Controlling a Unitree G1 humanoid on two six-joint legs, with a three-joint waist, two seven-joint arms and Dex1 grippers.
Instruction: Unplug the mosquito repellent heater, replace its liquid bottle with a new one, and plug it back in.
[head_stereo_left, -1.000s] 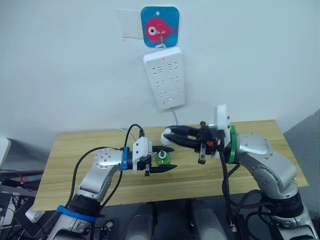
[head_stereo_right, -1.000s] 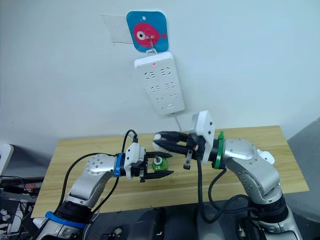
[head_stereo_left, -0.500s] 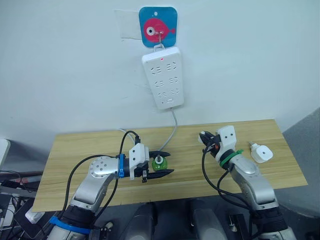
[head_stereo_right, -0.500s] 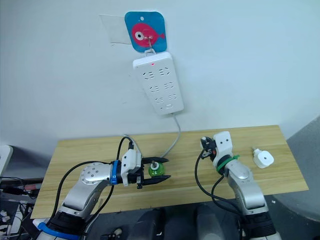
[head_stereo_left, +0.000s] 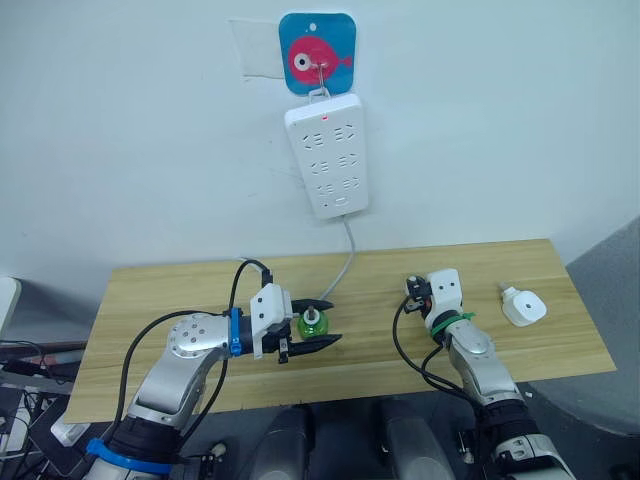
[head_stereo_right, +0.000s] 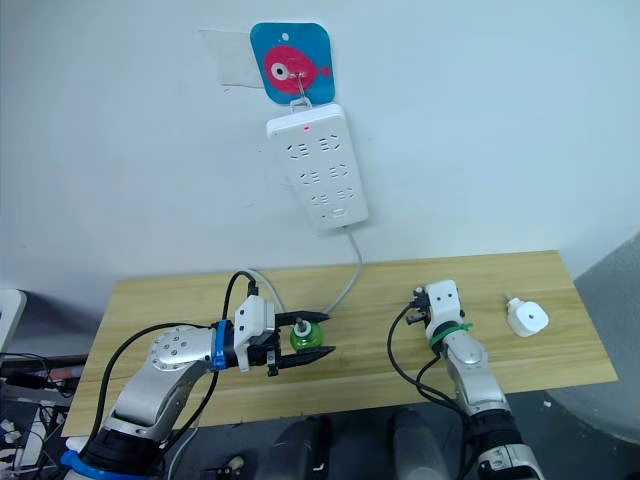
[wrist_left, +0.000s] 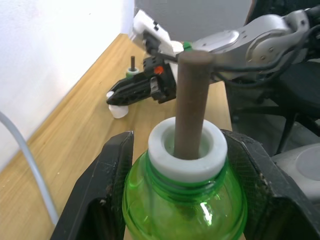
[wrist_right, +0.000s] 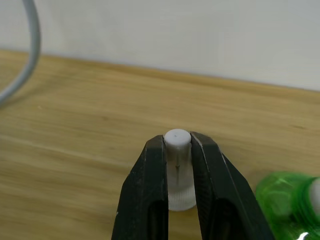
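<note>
Meanwhile left gripper (wrist_left: 175, 200) holds bottle (wrist_left: 185, 200) (uncapped)

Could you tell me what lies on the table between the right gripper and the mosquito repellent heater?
In the left eye view, only bare wooden table separates the right gripper from the mosquito repellent heater near the table's right end.
</note>
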